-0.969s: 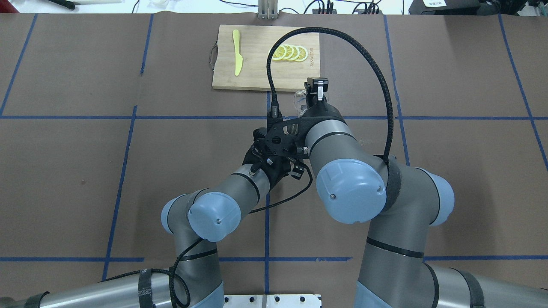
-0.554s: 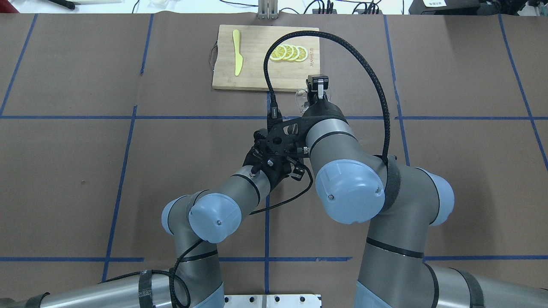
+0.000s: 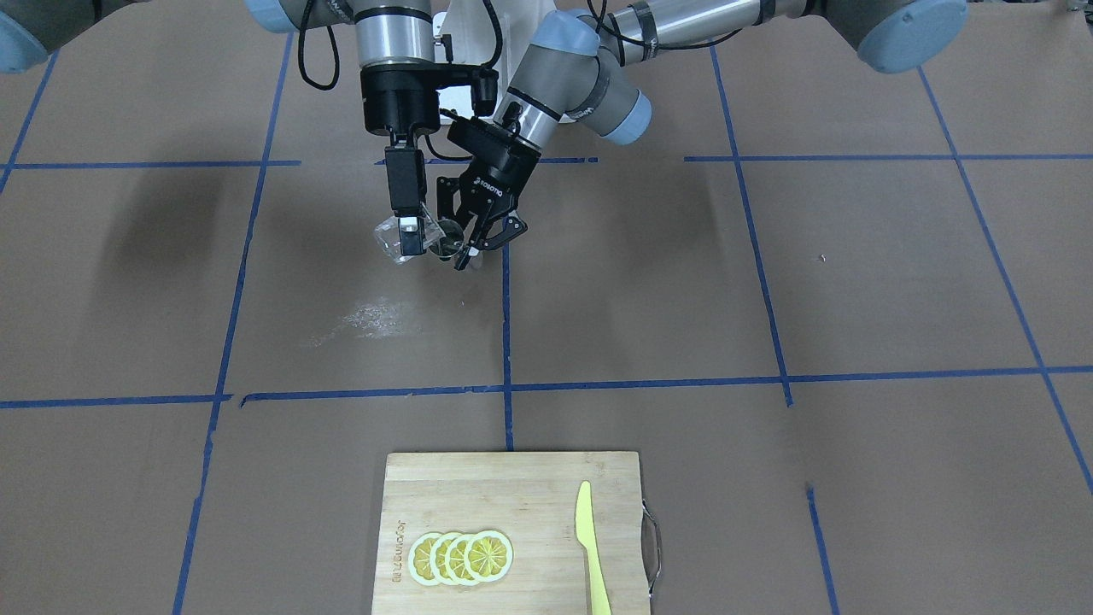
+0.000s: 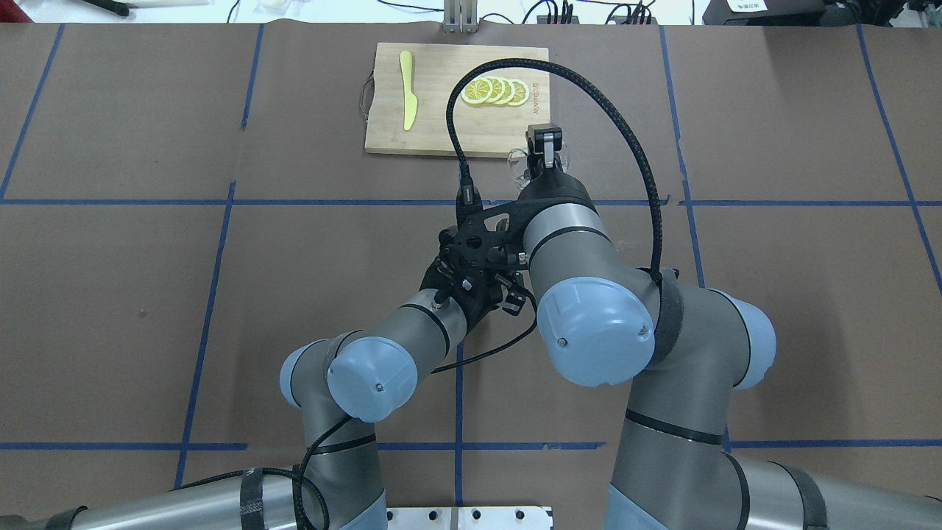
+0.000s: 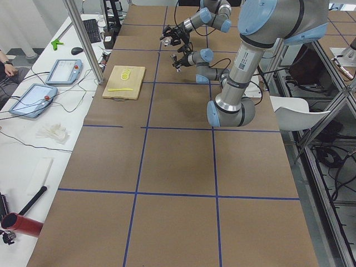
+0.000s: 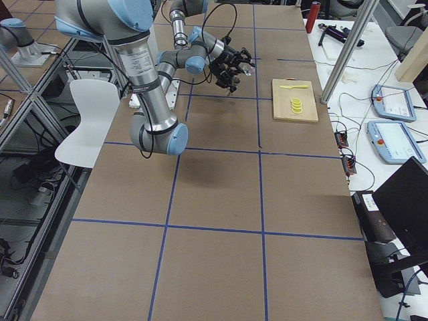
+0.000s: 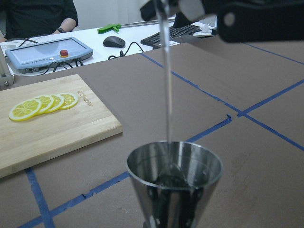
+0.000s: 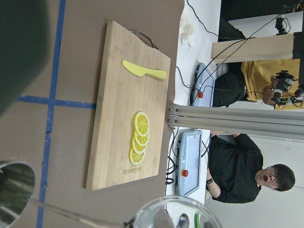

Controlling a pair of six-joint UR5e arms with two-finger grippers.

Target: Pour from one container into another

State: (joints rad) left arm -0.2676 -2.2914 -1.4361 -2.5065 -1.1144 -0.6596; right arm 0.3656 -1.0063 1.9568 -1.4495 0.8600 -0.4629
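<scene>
My right gripper is shut on the clear glass measuring cup, tipped toward the steel jigger. My left gripper is shut on the jigger's lower cone and holds it upright above the table. In the left wrist view a thin clear stream falls into the jigger, which holds a little liquid. The right wrist view shows the cup's rim at the bottom and the jigger's mouth at lower left. From overhead the cup peeks out beside the right gripper; the right wrist hides the left fingers.
A bamboo cutting board lies at the table's far side with several lemon slices and a yellow plastic knife. A shiny wet-looking patch marks the brown paper below the grippers. An operator sits beyond the table's edge.
The right gripper with the cup has shifted slightly toward the cutting board, and its cable loop has swung left. The left arm has barely moved.
</scene>
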